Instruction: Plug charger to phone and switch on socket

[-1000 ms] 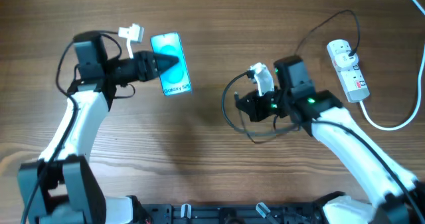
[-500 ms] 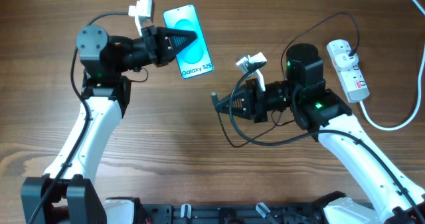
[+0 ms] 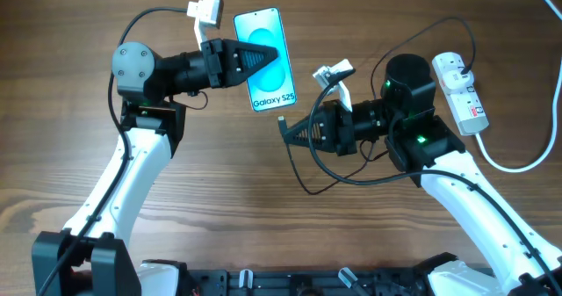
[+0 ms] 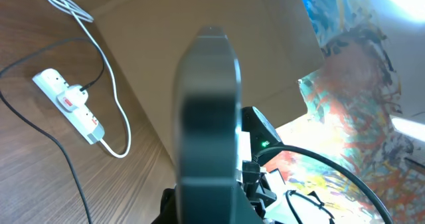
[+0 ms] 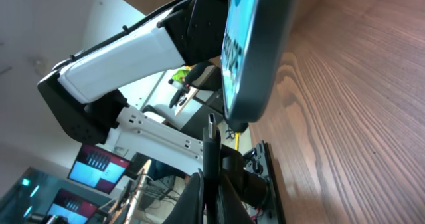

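My left gripper (image 3: 248, 61) is shut on the phone (image 3: 266, 57), teal screen up with "Galaxy S25" text, and holds it above the table; in the left wrist view its dark edge (image 4: 207, 111) fills the middle. My right gripper (image 3: 303, 131) is shut on the charger connector (image 3: 282, 124), whose silver tip points at the phone's bottom edge, a short gap apart. In the right wrist view the connector (image 5: 210, 134) stands just below the phone's end (image 5: 249, 64). The black cable (image 3: 351, 178) loops back to the socket (image 3: 460, 92), a white strip with a red switch, at the far right.
The socket's thick white cord (image 3: 527, 151) curves off the right edge. The socket and cord also show in the left wrist view (image 4: 70, 110). Both arms meet over the table's middle; bare wood lies in front of them.
My left gripper has carried the phone up and to the right. My right gripper has swung left with the connector, and the two have drawn close together.
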